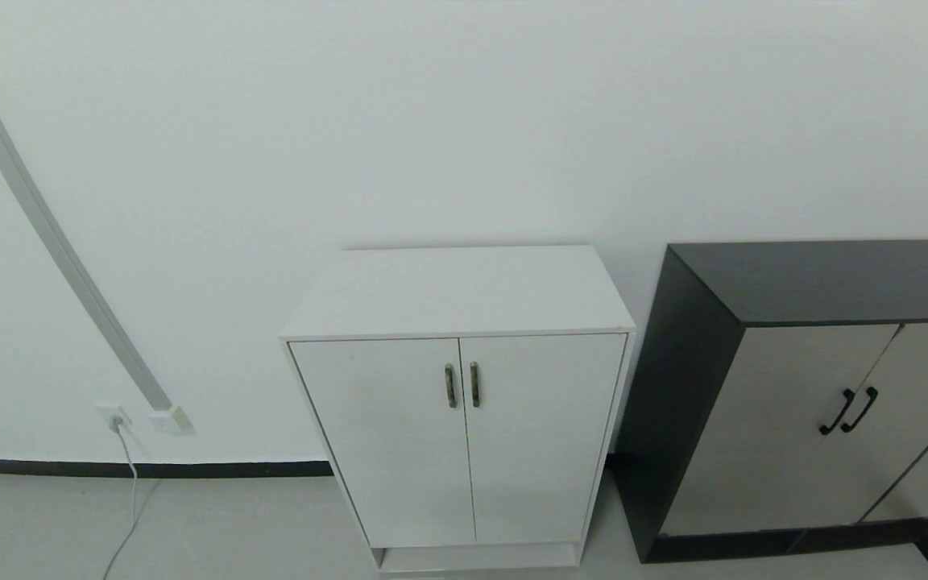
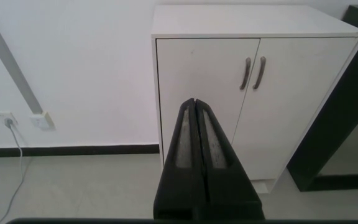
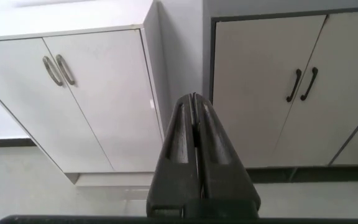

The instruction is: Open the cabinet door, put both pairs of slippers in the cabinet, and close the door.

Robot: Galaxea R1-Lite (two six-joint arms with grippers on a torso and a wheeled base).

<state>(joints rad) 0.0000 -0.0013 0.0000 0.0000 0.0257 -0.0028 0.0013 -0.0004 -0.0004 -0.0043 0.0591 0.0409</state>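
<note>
I see my left pincer [image 2: 195, 104] and right pincer [image 3: 193, 98] both pinched together, empty; white cabinet [image 1: 464, 439] is closed up.

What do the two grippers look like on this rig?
They match. The left gripper and the right gripper are matte black. Each has two long fingers that taper from a wide base to a narrow tip, and each finger has a recessed grey strip along its length. No cables or markings can be seen on them.

My views are bright and evenly lit. The white cabinet [image 1: 464, 403] casts a soft shadow rightward. The wall conduit [image 1: 45, 225] bows at the head view's edge.
</note>
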